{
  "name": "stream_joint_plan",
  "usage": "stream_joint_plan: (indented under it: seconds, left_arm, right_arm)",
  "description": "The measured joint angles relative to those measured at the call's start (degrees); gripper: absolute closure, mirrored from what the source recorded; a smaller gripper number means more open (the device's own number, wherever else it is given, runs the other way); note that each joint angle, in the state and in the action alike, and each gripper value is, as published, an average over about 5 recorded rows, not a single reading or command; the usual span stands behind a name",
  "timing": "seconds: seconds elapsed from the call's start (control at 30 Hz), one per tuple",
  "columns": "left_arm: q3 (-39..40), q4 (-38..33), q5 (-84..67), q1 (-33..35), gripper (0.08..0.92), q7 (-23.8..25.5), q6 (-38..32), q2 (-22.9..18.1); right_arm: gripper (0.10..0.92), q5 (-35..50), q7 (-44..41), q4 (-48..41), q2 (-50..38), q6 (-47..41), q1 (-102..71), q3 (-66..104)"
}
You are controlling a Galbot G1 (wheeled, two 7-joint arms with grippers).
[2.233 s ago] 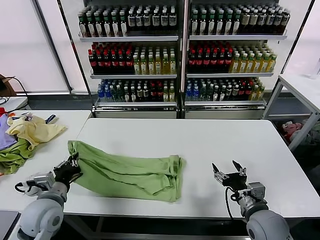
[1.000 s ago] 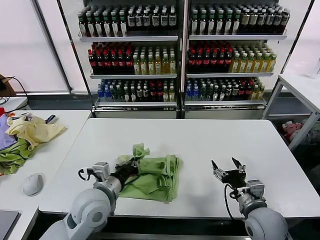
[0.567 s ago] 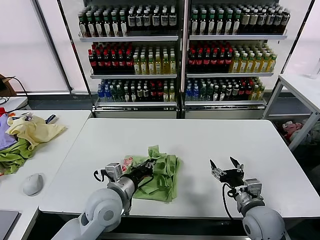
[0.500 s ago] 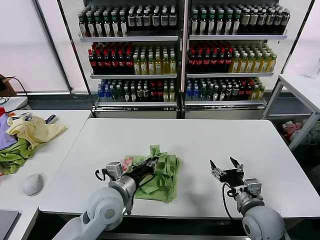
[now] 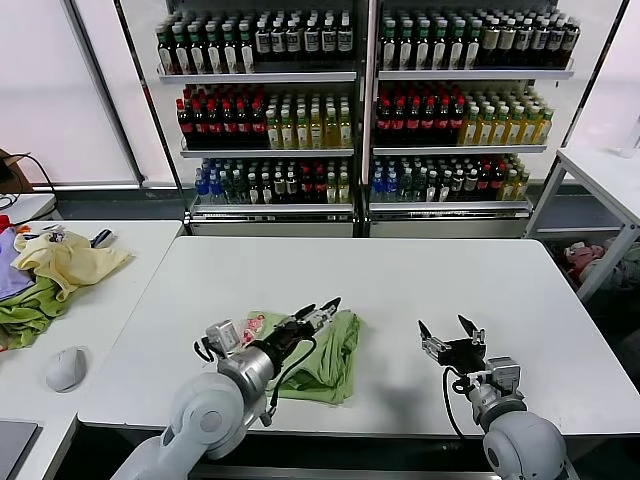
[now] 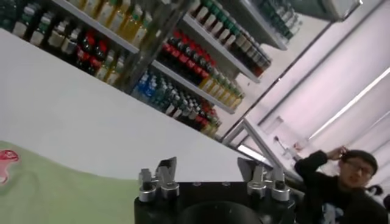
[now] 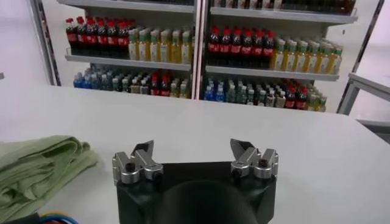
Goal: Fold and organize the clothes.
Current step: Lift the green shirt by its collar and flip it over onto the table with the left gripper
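Note:
The light green polo shirt [image 5: 328, 362] lies folded in a compact bundle on the white table [image 5: 400, 270], near the front edge. A bit of its red-and-white print [image 5: 256, 322] shows at the bundle's left end. My left gripper [image 5: 320, 308] is open and empty, just above the shirt's top edge. In the left wrist view the open gripper [image 6: 210, 173] hangs over the green cloth [image 6: 55, 192], with the print [image 6: 7, 164] at the side. My right gripper [image 5: 447, 332] is open and empty, to the right of the shirt. In the right wrist view the gripper [image 7: 193, 149] has the shirt [image 7: 36, 167] off to one side.
A pale yellow garment [image 5: 70, 260] and a darker green cloth [image 5: 25, 310] lie on the left side table, with a grey mouse [image 5: 65, 368] nearer the front. Shelves of bottles [image 5: 360, 100] stand behind. Another table [image 5: 600, 170] is at far right.
My left gripper carried the shirt's left side to the right, folding it over the rest, then let go and now stands open. The right arm has barely moved.

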Motion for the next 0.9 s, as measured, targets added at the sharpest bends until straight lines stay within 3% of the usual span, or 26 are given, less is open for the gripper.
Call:
stream_joint_plan:
  seconds: [0.2,0.5,0.9]
  left_arm:
    - [-3.95,2.04,8.05,3.74,0.180,0.80,-1.74,1.07]
    - [-6.26,6.90,23.53,9.24,0.177,2.14,-4.12,0.50]
    - [-6.17,10.89,33.78,11.07,0.178,1.88,-2.88,-0.35]
  right_arm:
    - [0.203,-0.01,-0.04,-0.16,-0.05,0.16,0.18,-0.08]
    - [0.203,-0.10,-0.03,-0.24,-0.13,0.23,0.06,0.05]
    - [0.203,-0.18,0.00,-0.18,0.08,0.22,0.19,0.13]
